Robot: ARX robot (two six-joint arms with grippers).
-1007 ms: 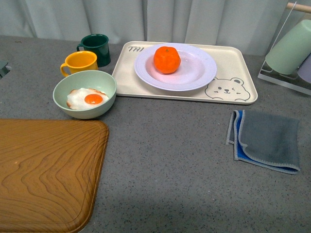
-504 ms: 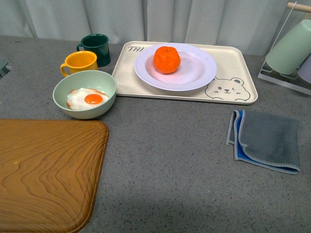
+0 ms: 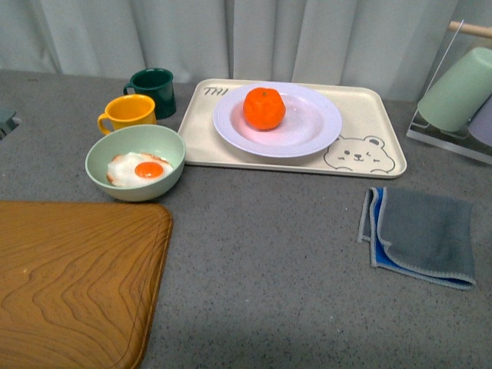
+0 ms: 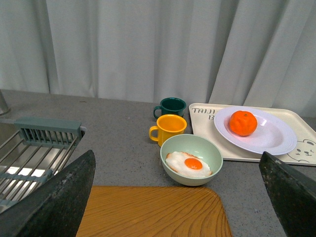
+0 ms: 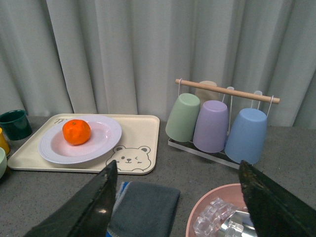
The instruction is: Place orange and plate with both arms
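The grey surface carries everything, and the bear tray serves as the landmark. Nearer the robot than the tray and off to its left lies the wooden board, the largest item. The tray itself lies flat at the back. On it, toward its left half, sits the plate, flat on the tray. To the right of the tray stands a rack with three upturned cups: green, purple and blue. In front of the tray's right end lies a folded grey-blue cloth, apart from the tray. Left of the tray, just beside its front corner, is the green bowl holding a fried egg. Behind the bowl stand a yellow mug and a dark green mug, both near the tray's left edge. The orange rests on the plate, left of centre.

Both wrist views show only dark finger edges spread wide at the frame sides: the left jaws and the right jaws are wide apart and hold nothing.
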